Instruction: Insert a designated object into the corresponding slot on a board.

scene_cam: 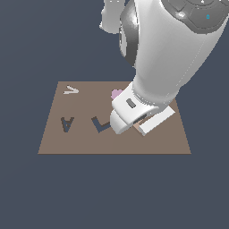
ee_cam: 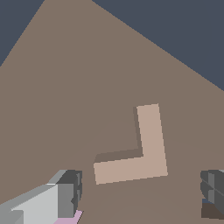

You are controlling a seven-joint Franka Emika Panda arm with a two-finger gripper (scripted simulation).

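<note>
In the exterior view the arm hangs low over the board (scene_cam: 53, 138), hiding its right half; the slot (scene_cam: 100, 125) lies mid-board, beside the A-shaped cutout (scene_cam: 67, 124). In the wrist view the tan L-shaped piece (ee_cam: 141, 159) lies flat on the board (ee_cam: 87, 87); the fingers (ee_cam: 68, 194) are spread wide on either side of it, touching nothing.

light-tan piece (ee_cam: 144, 151), brown board (ee_cam: 87, 87)

The arm hides part of the pink block (scene_cam: 116, 94) and, seemingly, the tan piece in the exterior view.
</note>
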